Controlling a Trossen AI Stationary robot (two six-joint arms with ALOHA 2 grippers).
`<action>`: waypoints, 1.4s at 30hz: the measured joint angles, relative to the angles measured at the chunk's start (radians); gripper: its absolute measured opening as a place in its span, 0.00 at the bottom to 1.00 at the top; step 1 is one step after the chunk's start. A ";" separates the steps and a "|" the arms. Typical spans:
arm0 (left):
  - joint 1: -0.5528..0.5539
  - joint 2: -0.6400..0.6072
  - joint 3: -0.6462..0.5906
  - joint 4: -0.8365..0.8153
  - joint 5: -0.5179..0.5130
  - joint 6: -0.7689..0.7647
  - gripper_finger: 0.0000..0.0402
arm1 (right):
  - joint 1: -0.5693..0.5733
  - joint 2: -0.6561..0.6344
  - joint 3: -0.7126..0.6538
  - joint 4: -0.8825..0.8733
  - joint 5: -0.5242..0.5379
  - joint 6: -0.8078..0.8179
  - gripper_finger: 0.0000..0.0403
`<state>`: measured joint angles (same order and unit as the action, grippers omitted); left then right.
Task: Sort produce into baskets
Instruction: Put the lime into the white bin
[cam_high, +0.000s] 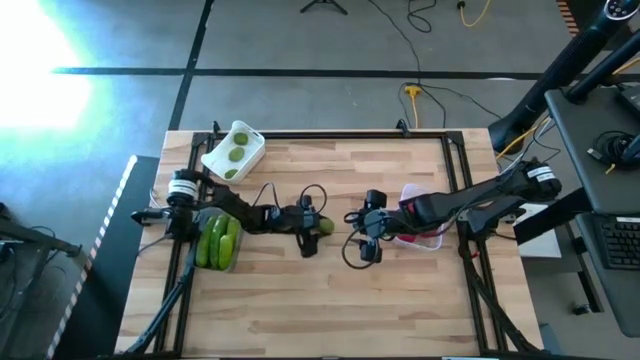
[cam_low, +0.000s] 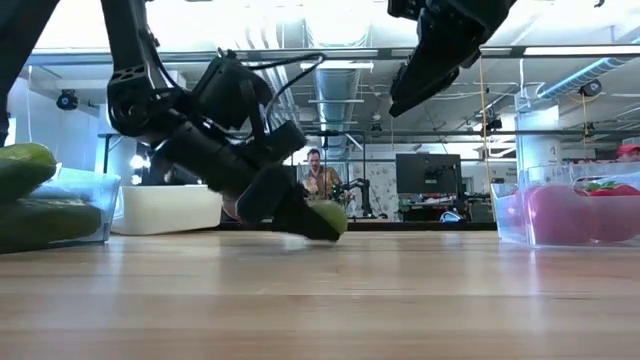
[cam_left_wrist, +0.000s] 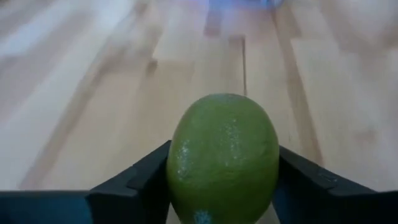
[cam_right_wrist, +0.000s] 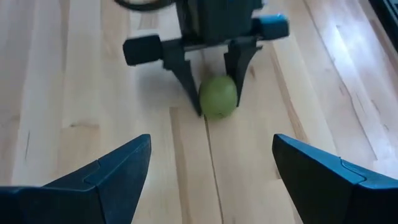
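Three baskets on my worktop (cam_high: 320, 300) and I'm mid-sort, so going left to right: the clear plastic tub (cam_high: 222, 262) near the left edge has long, smooth green cucumbers (cam_high: 218, 240) lying side by side in it, and just behind that the white opaque tray (cam_high: 218, 160) holds three small round limes (cam_high: 236, 154). Then comes my left gripper (cam_high: 318, 228), down at the boards around mid-table, with one more lime (cam_left_wrist: 222, 158) sitting between its dark fingers (cam_left_wrist: 134, 186). From my wrist view both pads look pressed against the pebbly, waxy skin, so I'd call it clenched on that lime, which still looks to be resting on the wood. So the step in hand is the pickup, I reckon. Next move calls for a clean lift and a carry back left to the white tray with the other limes, and since the fruit is round and slick, I'd want the squeeze centred or it could squirt out. Further right my other arm's gripper (cam_high: 366, 242) hangs above the worktop, released and holding nothing, just watching. Behind it is the second clear tub (cam_high: 428, 240) with red tomatoes (cam_low: 575, 212) inside, glossy and round as far as I can tell. The worktop itself is pale butcher-block planks.
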<state>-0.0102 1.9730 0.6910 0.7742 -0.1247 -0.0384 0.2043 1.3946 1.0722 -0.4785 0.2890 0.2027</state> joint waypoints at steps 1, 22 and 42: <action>0.000 -0.014 0.000 0.000 -0.001 -0.004 0.49 | 0.000 0.002 0.000 0.000 -0.001 0.009 0.81; 0.145 -0.787 -0.054 -1.097 -0.800 -0.262 0.47 | 0.007 0.003 -0.176 0.004 -0.054 0.232 0.81; 0.882 -0.671 0.086 -1.479 -0.328 -0.326 0.47 | 0.032 0.001 -0.223 0.095 -0.088 0.270 0.81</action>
<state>0.8721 1.3019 0.7773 -0.7052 -0.4522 -0.3642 0.2359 1.3960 0.8490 -0.3836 0.2012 0.4732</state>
